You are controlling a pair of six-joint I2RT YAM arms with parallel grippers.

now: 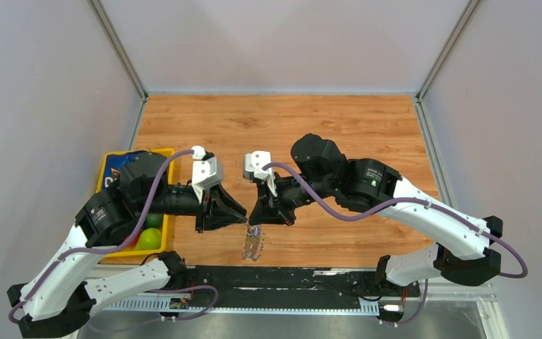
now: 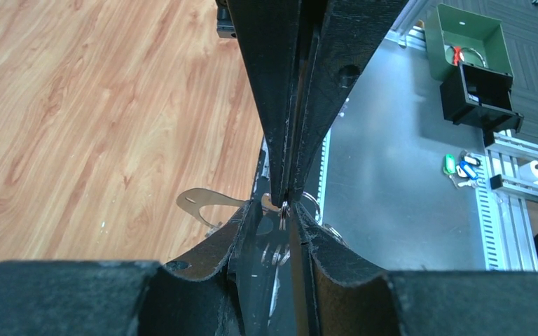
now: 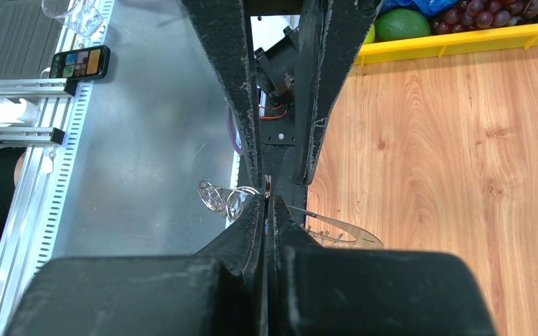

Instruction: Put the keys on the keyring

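Observation:
Both grippers meet tip to tip above the table's near edge. My left gripper (image 1: 242, 215) (image 2: 280, 207) is nearly shut on the keyring's wire. The keyring (image 1: 252, 247) hangs below the tips as a thin silver hoop. It shows left of my fingers in the left wrist view (image 2: 203, 199), and with its jagged fringe in the right wrist view (image 3: 340, 231). My right gripper (image 1: 256, 217) (image 3: 268, 203) is shut, with a blue sliver between its pads. The key's blue head (image 1: 254, 231) peeks out just under its tip. The key's blade is hidden.
A yellow bin (image 1: 169, 157) with green fruit and grapes stands at the left, also in the right wrist view (image 3: 462, 42). Beyond the wood's near edge lies a grey metal bench with a rail (image 1: 268, 279), spare tagged keys (image 2: 462, 168), green and black boxes (image 2: 473, 63), and a phone (image 3: 78, 63).

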